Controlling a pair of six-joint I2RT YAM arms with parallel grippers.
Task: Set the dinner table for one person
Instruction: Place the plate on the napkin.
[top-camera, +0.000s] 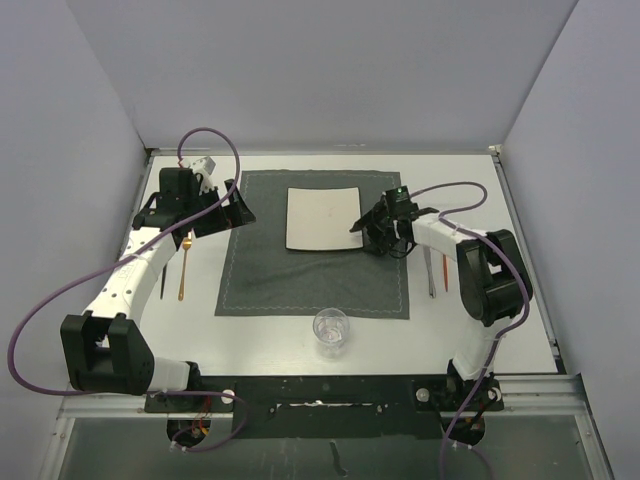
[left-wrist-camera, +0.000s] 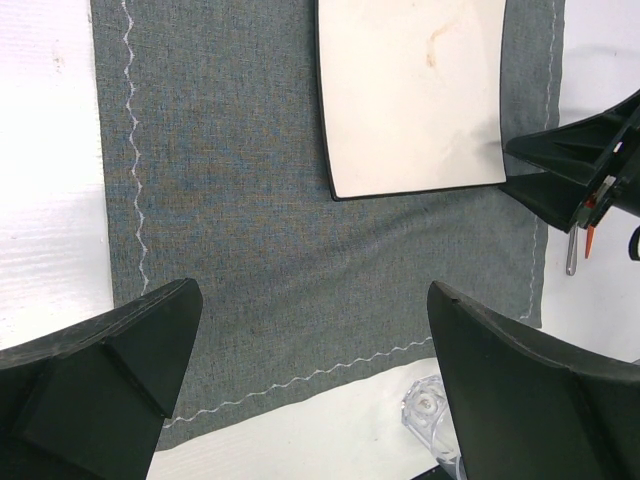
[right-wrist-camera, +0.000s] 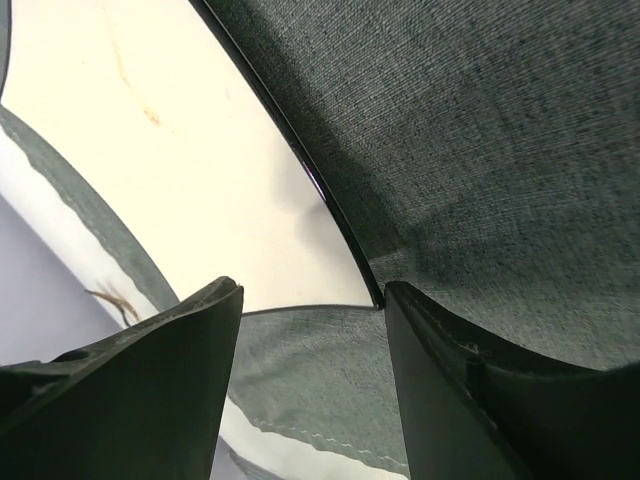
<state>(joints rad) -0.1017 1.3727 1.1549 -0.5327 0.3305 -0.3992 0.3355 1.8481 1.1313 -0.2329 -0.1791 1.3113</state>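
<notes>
The white dinner table (top-camera: 270, 345) carries a dark grey placemat (top-camera: 310, 275) with a white square plate (top-camera: 322, 218) on its far half. My right gripper (top-camera: 368, 232) sits low at the plate's near right corner. In the right wrist view its jaws (right-wrist-camera: 312, 300) stand apart over the placemat (right-wrist-camera: 480, 150), with the plate's (right-wrist-camera: 200, 150) dark-rimmed corner just beside the right finger and nothing clamped. My left gripper (top-camera: 215, 205) hovers wide open above the placemat's far left corner (left-wrist-camera: 312, 300), empty.
A gold utensil (top-camera: 184, 265) lies on the table left of the placemat. An orange-handled utensil (top-camera: 431, 272) lies to the right of it, under the right arm. A clear glass (top-camera: 331, 330) stands at the placemat's near edge, also in the left wrist view (left-wrist-camera: 430, 410).
</notes>
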